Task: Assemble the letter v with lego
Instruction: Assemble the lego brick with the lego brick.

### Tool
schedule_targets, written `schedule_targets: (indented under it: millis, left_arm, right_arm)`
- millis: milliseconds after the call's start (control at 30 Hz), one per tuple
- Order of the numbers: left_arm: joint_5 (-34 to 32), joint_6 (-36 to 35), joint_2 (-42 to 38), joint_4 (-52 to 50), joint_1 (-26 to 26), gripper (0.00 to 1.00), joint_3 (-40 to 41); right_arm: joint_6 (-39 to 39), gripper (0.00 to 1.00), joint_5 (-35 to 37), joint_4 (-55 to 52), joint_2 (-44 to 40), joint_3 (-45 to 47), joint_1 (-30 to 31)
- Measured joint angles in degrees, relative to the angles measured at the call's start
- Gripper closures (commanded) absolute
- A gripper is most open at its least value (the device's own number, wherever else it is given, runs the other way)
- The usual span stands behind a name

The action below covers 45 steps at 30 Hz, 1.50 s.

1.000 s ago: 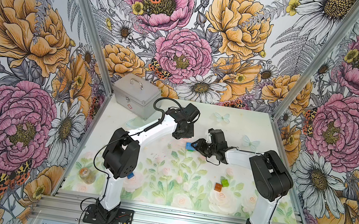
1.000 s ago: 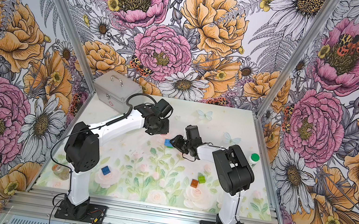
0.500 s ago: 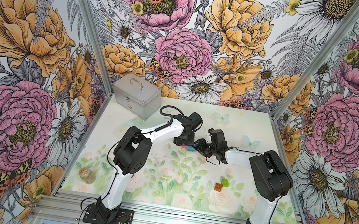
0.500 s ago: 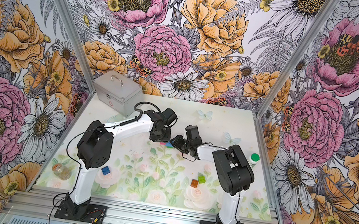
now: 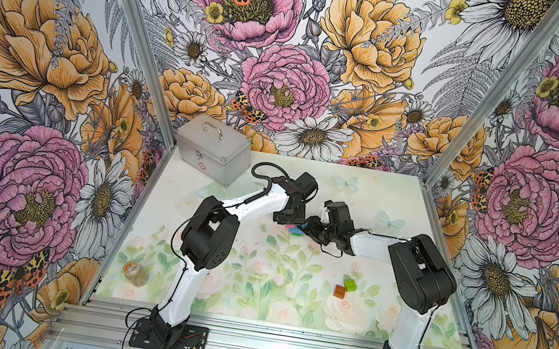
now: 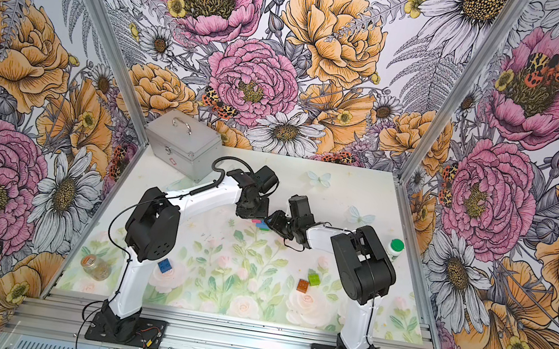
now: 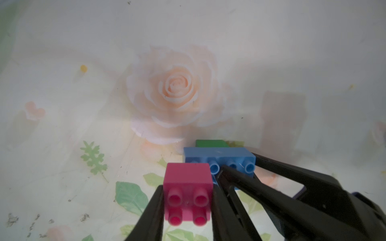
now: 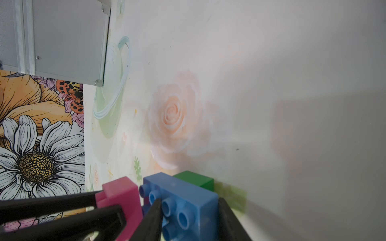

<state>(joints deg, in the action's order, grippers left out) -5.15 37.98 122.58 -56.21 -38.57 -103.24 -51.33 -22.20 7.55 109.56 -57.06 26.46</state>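
Observation:
My left gripper (image 7: 188, 200) is shut on a pink lego brick (image 7: 188, 187), studs toward the camera. Right beside it, my right gripper (image 8: 189, 208) is shut on the longer light-blue brick (image 8: 183, 200), which has a dark-green brick (image 8: 194, 179) joined on its far side. The pink brick (image 8: 121, 194) sits against the blue bar's studded end; I cannot tell whether they are locked together. In both top views the two grippers meet at mid-table (image 5: 294, 228) (image 6: 260, 223). Loose orange (image 5: 340, 291) and lime (image 5: 350, 283) bricks lie front right, a dark-blue one (image 6: 164, 265) by the left arm.
A metal case (image 5: 213, 150) stands at the back left corner. A glass jar (image 5: 136, 273) lies at the front left. A green-capped white bottle (image 6: 394, 248) stands behind the right arm's elbow, near the right wall.
My left arm has come down, bringing the pink brick up against the blue bar. The right arm has stayed where it was.

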Motion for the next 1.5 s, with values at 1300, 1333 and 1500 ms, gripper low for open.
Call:
schedule_targets:
  millis: [1300, 1333, 1500]
  left_arm:
    - [-2.08, -2.21, 2.14, -3.63, -1.51, 0.4, -3.56]
    - [-1.66, -2.14, 2.12, -3.72, -1.42, 0.35, -3.89]
    - [-0.79, -1.62, 0.98, -3.98, -0.33, 0.02, -4.87]
  right_arm:
    - [0.0, 0.57, 0.0, 0.59, 0.0, 0.42, -0.02]
    - [0.0, 0.57, 0.0, 0.68, 0.0, 0.46, -0.02]
    - [0.0, 0.57, 0.0, 0.87, -0.02, 0.55, -0.02]
